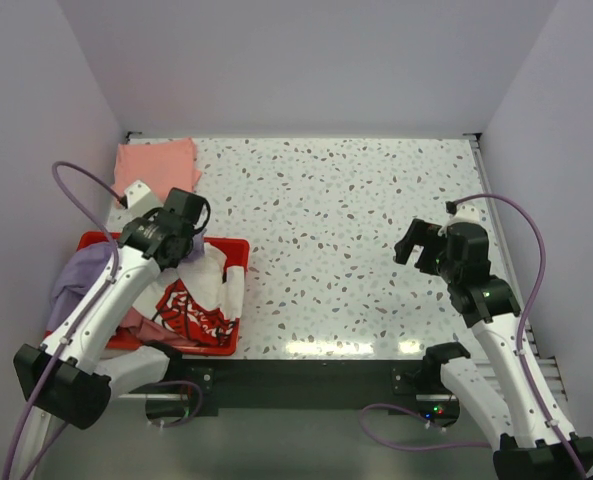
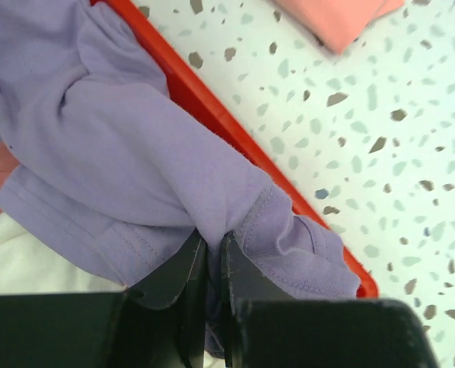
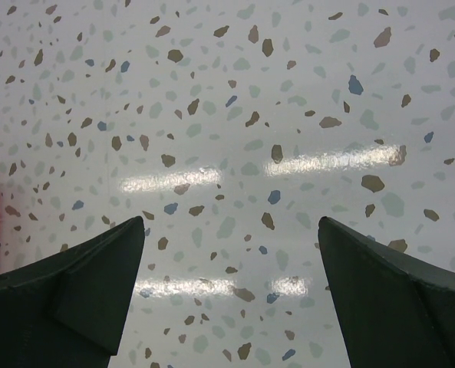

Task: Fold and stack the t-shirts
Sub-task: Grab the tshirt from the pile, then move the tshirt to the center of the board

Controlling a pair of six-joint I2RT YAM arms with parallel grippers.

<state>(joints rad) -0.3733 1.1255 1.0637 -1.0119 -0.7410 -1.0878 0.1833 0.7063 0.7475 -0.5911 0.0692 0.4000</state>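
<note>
Purple tee (image 2: 135, 153) lies bunched in the red tray (image 2: 204, 103), at the near left of the surface (image 1: 356, 220). It spills over the tray's left side and its far rim. The left jaws are pressed together on a fold of it, right by that rim. The cloth runs up into them, and the rest trails back into the tray.

Under it lies a white tee (image 1: 191, 305) with red print, and a bit of pink cloth.

The right jaws hang over the surface on the right. They are spread wide, hold nothing, and are well apart from the tray. So the left arm (image 1: 116, 285) is the nearer one, and most of the tee lies on the tray side of its jaws.

I think the tee should next be lifted up and out to the right, toward the middle, to be laid flat.

In the far left corner a pink tee (image 1: 156, 165) lies folded, near the tray. That looks like the start of the stack.
</note>
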